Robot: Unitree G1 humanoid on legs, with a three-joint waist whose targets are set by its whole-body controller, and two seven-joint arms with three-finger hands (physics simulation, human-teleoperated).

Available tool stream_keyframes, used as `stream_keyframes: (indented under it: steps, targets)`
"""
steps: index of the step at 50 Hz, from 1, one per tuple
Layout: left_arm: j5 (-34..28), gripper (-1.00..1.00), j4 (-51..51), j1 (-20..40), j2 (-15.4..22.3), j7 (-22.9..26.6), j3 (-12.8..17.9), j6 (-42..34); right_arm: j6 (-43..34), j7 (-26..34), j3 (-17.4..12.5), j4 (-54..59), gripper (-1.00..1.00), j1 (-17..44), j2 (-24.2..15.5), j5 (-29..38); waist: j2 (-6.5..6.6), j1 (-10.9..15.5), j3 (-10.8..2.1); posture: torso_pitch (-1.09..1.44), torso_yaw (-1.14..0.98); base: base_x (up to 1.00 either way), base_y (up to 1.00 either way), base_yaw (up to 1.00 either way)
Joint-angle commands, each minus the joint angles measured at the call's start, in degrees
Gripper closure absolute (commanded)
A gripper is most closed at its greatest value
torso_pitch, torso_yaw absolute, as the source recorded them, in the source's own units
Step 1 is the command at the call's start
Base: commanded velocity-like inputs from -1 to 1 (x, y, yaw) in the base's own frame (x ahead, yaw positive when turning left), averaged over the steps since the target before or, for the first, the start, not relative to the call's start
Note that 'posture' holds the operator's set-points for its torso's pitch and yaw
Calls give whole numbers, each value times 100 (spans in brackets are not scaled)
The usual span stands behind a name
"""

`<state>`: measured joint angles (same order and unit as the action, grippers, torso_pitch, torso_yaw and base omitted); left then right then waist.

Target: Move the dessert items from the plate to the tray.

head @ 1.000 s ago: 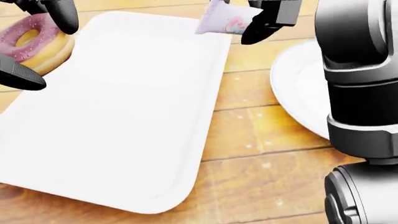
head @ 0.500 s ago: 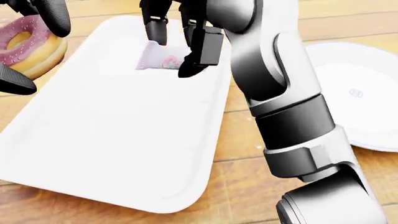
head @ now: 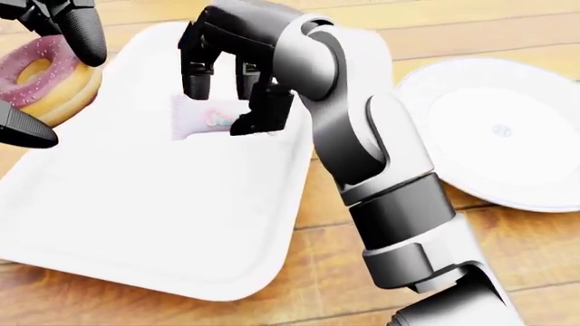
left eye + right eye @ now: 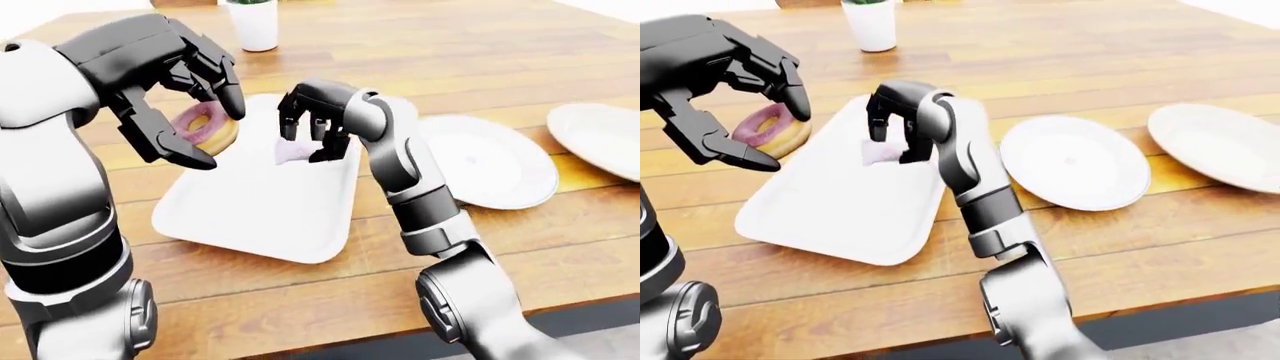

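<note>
A pink-frosted donut hangs over the left edge of the white tray, with my left hand shut on it between fingers and thumb. A pale pink wrapped sweet is low over the tray's upper part. My right hand reaches down from above and is shut on it, the fingers covering its top edge. I cannot tell whether the sweet touches the tray. The round white plate to the tray's right carries only a tiny mark.
A second white plate lies at the far right of the wooden table. A white pot with a plant stands at the top, beyond the tray. My right forearm crosses the tray's right edge.
My right hand has carried the wrapped sweet leftward and down, from beyond the tray's right edge to over the tray. The donut stays in my left hand. The view has shifted slightly.
</note>
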<state>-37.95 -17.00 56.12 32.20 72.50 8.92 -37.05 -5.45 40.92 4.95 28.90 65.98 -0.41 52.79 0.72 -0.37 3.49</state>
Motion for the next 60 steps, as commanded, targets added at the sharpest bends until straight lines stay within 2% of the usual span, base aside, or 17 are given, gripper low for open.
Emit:
stream_keyframes:
  steps: [1, 4, 7, 10, 17, 21, 23, 27, 31, 36, 42, 44, 49, 54, 60]
  targets:
    - [-10, 41, -120, 169, 72, -115, 93, 48, 40, -91, -39, -144, 20, 144, 21, -52, 41, 4, -163, 0, 0, 0, 0, 0]
    - [10, 41, -83, 123, 47, -174, 82, 103, 48, -89, -62, -156, -7, 127, -11, -82, 38, 0, -171, 0, 0, 0, 0, 0]
    - [0, 41, -80, 91, 9, -203, 55, 117, 37, -55, -64, -239, -47, 54, -18, -112, 38, 7, -179, 0, 0, 0, 0, 0]
    - [-18, 41, -110, 67, -10, -193, 48, 118, 15, -8, -72, -331, -66, 36, -40, -129, 37, 11, -184, 0, 0, 0, 0, 0]
    - [-108, 41, -70, 99, -109, -237, -19, 105, -262, 731, -257, -1189, -75, 246, -486, -124, 14, 21, -165, 0, 0, 0, 0, 0]
    - [-210, 42, 319, 296, -271, -506, -125, 205, -492, 1193, -419, -1832, -77, 212, -778, -181, -16, 35, -145, 0, 0, 0, 0, 0]
    - [-284, 43, 474, 359, -389, -639, -190, 218, -630, 1466, -507, -2177, -98, 196, -958, -227, -34, 38, -145, 0, 0, 0, 0, 0]
    - [-498, 39, 730, 305, -608, -871, -349, 390, -831, 1703, -679, -2645, -100, 84, -1253, -415, -56, 37, -152, 0, 0, 0, 0, 0]
    - [-721, 36, 755, -42, -779, -997, -402, 747, -974, 1835, -816, -3009, -100, -43, -1555, -586, -71, 38, -166, 0, 0, 0, 0, 0]
    - [-868, 33, 481, -278, -850, -752, -341, 928, -1242, 2062, -900, -3358, -100, 11, -1850, -725, -77, 26, -181, 0, 0, 0, 0, 0]
    - [-943, 15, 18, -612, -824, -298, -264, 1063, -1269, 2103, -985, -3397, -100, 20, -2145, -833, -40, 16, -165, 0, 0, 0, 0, 0]
    - [-972, 3, -145, -744, -821, -153, -254, 1125, -1307, 2126, -1002, -3420, -100, 48, -2202, -858, -32, 16, -176, 0, 0, 0, 0, 0]
    - [-1057, -11, -315, -924, -896, 3, -241, 1208, -1345, 2134, -1025, -3447, -100, 70, -2298, -906, 3, 4, -200, 0, 0, 0, 0, 0]
    - [-1029, -7, -259, -1140, -917, 113, -203, 1347, -1353, 2105, -1016, -3409, -100, 103, -2327, -931, 48, -3, -215, 0, 0, 0, 0, 0]
    - [-1026, -8, 362, -1135, -961, -274, -178, 1545, -1323, 2031, -1004, -3358, -100, 82, -2302, -941, 79, -21, -246, 0, 0, 0, 0, 0]
